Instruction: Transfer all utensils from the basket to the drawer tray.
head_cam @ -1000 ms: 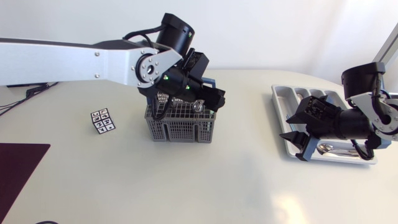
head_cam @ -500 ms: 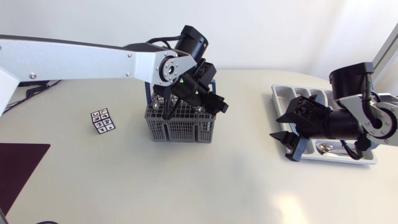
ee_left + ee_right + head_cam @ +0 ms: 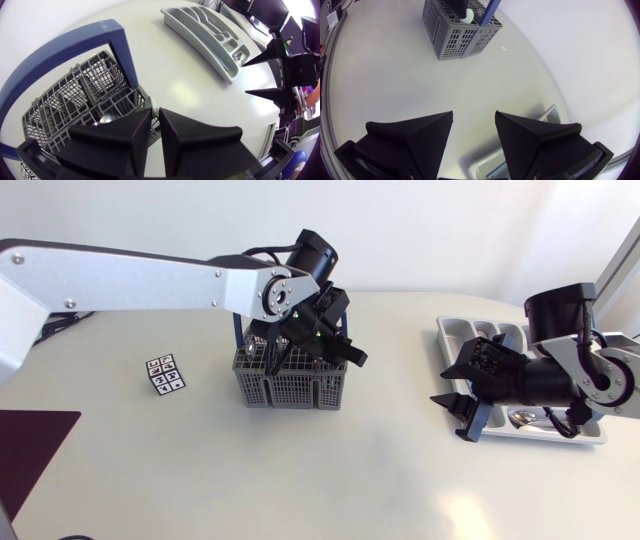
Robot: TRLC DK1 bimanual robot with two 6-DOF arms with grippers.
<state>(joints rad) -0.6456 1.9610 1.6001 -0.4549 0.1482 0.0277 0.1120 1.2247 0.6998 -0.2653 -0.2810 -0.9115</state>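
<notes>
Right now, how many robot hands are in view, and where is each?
2. The left hand is over the basket, above its compartments; the right hand is open beside the drawer tray, on its basket-facing side. Neither is hidden.

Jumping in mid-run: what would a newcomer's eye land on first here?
The long left arm stretching across the table, with the left gripper, fingers almost together, right over the grey basket. Next, the right gripper, about half open, hanging over the basket-side corner of the drawer tray.
</notes>
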